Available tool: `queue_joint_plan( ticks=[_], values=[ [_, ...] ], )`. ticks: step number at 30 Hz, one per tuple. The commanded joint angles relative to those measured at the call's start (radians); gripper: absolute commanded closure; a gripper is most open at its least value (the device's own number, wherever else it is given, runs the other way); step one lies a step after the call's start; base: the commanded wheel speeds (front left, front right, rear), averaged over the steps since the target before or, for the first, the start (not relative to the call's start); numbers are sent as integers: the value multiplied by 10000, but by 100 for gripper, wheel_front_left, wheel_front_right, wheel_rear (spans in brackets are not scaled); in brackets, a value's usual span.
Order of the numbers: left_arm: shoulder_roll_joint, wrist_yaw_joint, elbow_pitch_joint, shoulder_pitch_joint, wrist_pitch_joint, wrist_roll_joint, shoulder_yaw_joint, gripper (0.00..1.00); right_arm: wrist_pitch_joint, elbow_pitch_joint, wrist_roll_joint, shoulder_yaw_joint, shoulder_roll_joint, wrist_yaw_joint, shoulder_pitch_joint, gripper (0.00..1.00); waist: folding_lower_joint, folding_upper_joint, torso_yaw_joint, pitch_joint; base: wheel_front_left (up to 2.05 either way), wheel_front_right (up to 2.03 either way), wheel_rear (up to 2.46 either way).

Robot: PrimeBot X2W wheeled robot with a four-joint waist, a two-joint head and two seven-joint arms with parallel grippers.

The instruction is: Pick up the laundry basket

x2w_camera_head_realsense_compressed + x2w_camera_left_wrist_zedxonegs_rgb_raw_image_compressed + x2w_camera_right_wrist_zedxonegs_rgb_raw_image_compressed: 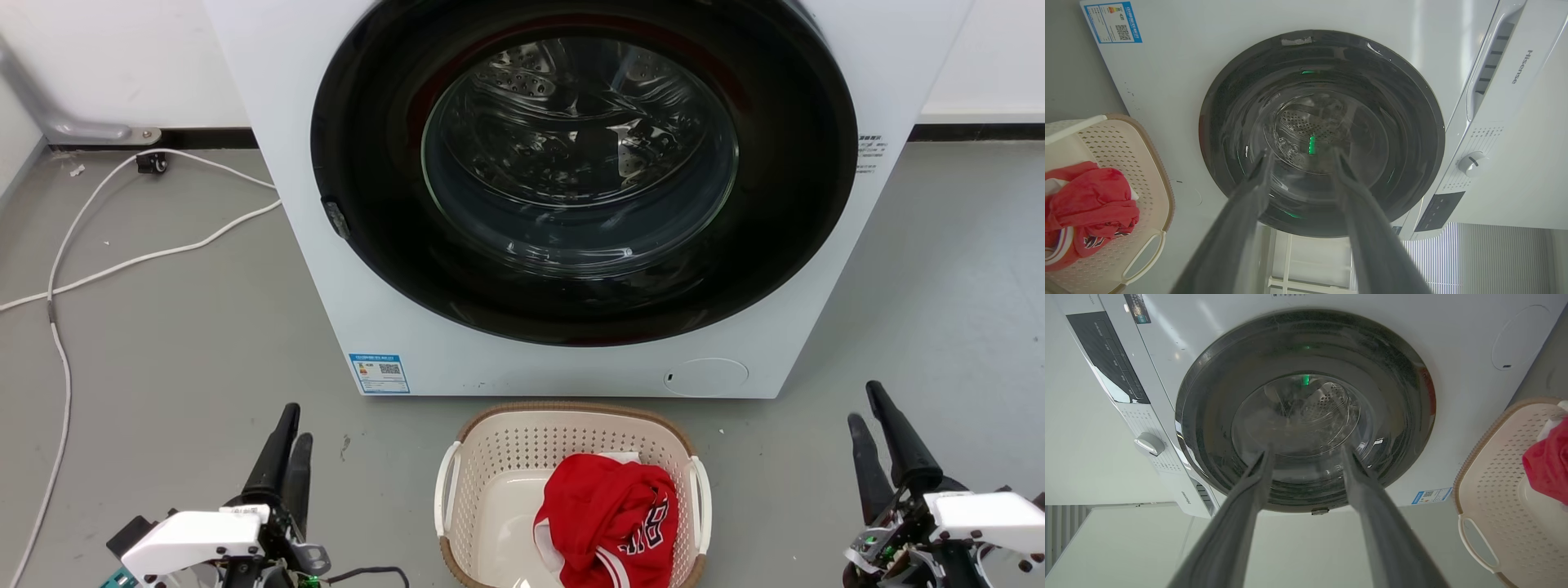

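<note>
floor, basket between left tool, right tool

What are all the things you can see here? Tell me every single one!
washing machine: one, white with a round black door, straight ahead
label: one, blue and white, low on the machine's front
laundry basket: one, cream with brown rim and white handles, on the grey floor before the machine
jersey: one, red, inside the basket
cable: two strands, white, on the floor at left
left end effector: one, dark, open, left of the basket
right end effector: one, dark, open, right of the basket
</note>
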Motion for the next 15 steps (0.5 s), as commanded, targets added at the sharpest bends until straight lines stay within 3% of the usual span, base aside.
queue_joint_plan(
  ticks=[1, 5, 15],
  values=[
    [43, -5, -208, -224, -108, 45, -153, 0, -105, -239, -34, 48, -21, 3, -152, 0, 0, -1, -2, 0, 0, 0, 0],
    [40, -8, -369, -314, -483, 234, -578, 0, -455, -418, -417, 191, -58, 4, -21, 0, 0, -1, -3, -14, 0, 0, 0],
    [36, -12, -619, -412, -1011, 2915, -1170, 0, -897, -716, -2975, 299, -211, 7, 37, 0, 0, -1, 41, -48, 0, 0, 0]
  ],
)
